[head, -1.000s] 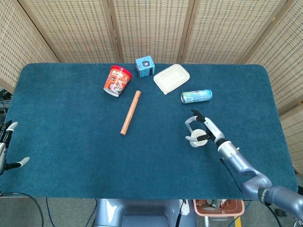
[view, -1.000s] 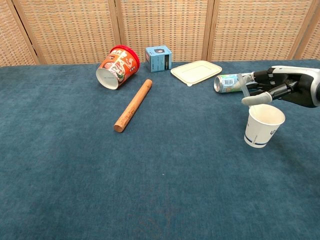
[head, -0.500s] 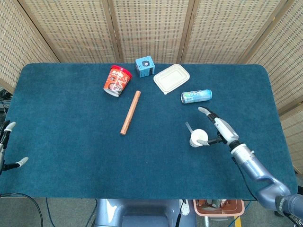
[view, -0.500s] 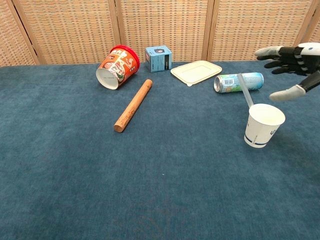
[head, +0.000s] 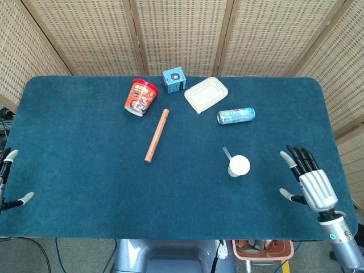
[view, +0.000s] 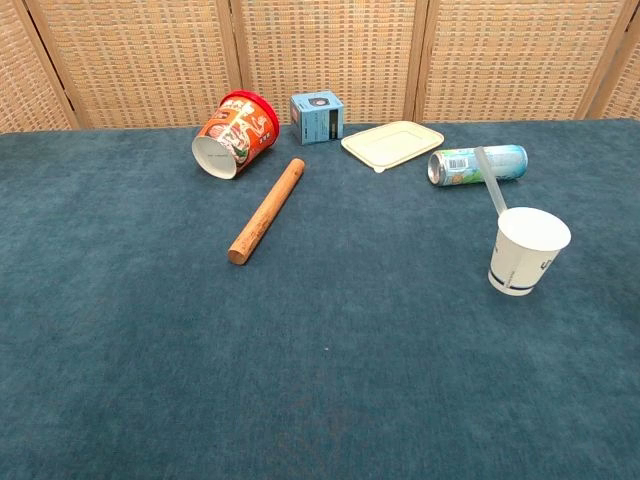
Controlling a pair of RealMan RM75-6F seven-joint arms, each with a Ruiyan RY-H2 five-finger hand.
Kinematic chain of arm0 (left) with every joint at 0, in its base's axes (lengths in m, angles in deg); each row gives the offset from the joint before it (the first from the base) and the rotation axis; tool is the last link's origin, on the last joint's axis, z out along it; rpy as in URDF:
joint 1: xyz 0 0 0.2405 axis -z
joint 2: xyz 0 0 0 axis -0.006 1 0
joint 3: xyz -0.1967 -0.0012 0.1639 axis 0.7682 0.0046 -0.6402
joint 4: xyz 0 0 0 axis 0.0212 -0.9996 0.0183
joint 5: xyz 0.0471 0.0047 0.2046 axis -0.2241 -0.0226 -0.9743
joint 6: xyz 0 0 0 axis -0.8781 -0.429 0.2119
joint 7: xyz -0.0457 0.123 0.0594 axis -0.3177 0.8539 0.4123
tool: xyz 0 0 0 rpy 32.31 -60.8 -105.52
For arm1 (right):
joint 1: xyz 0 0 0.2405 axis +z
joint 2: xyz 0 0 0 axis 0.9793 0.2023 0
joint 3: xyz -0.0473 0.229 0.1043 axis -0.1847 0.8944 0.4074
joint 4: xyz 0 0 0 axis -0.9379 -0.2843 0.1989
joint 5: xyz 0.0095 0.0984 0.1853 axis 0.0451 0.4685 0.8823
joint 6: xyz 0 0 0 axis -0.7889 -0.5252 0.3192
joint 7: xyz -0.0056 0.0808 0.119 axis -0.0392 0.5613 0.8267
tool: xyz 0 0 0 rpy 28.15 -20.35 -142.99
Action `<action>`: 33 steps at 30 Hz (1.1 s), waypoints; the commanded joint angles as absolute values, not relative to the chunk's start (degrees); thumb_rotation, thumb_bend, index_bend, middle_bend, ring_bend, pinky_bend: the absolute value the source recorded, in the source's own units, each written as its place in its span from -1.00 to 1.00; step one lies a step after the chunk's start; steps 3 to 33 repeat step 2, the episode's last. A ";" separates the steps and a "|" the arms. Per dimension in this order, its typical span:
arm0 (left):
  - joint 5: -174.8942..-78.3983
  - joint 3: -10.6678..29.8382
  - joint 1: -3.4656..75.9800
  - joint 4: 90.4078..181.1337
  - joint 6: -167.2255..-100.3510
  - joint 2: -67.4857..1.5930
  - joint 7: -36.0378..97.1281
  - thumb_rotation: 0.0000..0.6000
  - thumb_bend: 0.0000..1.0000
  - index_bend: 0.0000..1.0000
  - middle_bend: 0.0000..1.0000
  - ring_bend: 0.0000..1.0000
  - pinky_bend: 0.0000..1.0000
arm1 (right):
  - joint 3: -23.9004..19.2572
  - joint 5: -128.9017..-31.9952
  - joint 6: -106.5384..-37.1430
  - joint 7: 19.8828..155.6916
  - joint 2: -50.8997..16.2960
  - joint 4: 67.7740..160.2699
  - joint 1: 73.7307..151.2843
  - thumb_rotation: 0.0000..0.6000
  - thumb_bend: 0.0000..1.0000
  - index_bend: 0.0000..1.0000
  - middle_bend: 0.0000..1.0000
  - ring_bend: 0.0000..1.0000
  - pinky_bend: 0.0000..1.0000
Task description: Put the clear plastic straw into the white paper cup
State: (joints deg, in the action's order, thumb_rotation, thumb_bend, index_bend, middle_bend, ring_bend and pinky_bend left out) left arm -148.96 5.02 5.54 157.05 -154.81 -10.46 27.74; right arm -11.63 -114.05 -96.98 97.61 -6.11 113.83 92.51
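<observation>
My paper cup (view: 527, 251) stands upright toward the right of the surface (view: 320, 380), the straw (view: 490, 181) in it and leaning back-left. Behind it lies a can (view: 478, 164) on its side. Further left along the back sit a lidded tray (view: 392, 144), a small box (view: 317, 116) and a tipped noodle tub (view: 234, 134). A rolling stick (view: 266, 211) lies before the tub.
</observation>
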 commanded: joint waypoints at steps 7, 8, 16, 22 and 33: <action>-149.41 4.79 5.30 157.04 -155.15 -10.47 27.73 1.00 -0.87 -1.00 -1.00 -1.00 -1.00 | -12.10 -114.01 -100.77 92.56 -7.72 111.47 88.72 1.00 -1.00 -1.00 -1.00 -1.00 -1.00; -149.41 4.79 5.30 157.04 -155.15 -10.47 27.73 1.00 -0.87 -1.00 -1.00 -1.00 -1.00 | -12.10 -114.01 -100.77 92.56 -7.72 111.47 88.72 1.00 -1.00 -1.00 -1.00 -1.00 -1.00; -149.41 4.79 5.30 157.04 -155.15 -10.47 27.73 1.00 -0.87 -1.00 -1.00 -1.00 -1.00 | -12.10 -114.01 -100.77 92.56 -7.72 111.47 88.72 1.00 -1.00 -1.00 -1.00 -1.00 -1.00; -149.41 4.79 5.30 157.04 -155.15 -10.47 27.73 1.00 -0.87 -1.00 -1.00 -1.00 -1.00 | -12.10 -114.01 -100.77 92.56 -7.72 111.47 88.72 1.00 -1.00 -1.00 -1.00 -1.00 -1.00; -149.41 4.79 5.30 157.04 -155.15 -10.47 27.73 1.00 -0.87 -1.00 -1.00 -1.00 -1.00 | -12.10 -114.01 -100.77 92.56 -7.72 111.47 88.72 1.00 -1.00 -1.00 -1.00 -1.00 -1.00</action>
